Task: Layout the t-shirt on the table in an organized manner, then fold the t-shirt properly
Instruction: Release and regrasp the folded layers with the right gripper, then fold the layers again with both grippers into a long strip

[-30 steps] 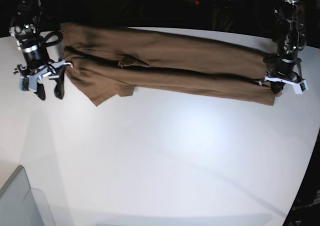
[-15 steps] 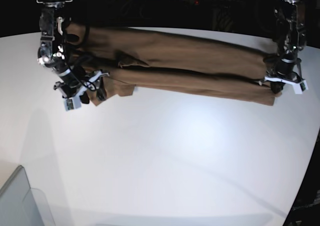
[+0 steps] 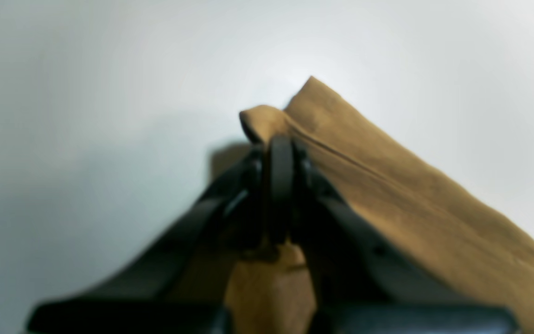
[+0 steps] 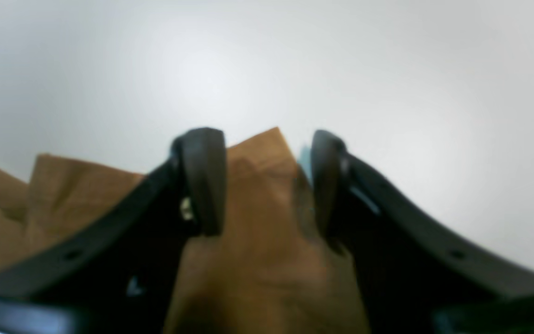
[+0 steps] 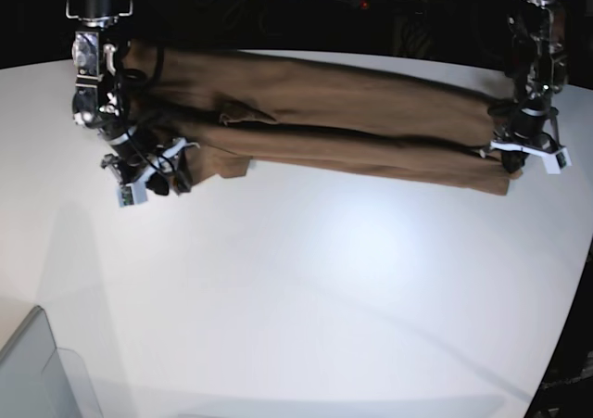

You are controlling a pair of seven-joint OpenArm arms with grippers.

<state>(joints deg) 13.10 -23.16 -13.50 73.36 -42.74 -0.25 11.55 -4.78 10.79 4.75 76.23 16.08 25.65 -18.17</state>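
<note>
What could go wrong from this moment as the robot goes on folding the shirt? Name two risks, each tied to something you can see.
1. The right gripper straddles a t-shirt corner with its jaws not yet closed on it; it may catch only one layer, or miss.
2. The left gripper is shut on the opposite corner, near the table edge. Uneven lifting could skew the long folded strip or undo its fold.

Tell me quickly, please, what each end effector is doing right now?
Left end effector: closed on a corner of the shirt.
Right end effector: open, fingers astride a shirt corner, not yet gripping it.
</note>
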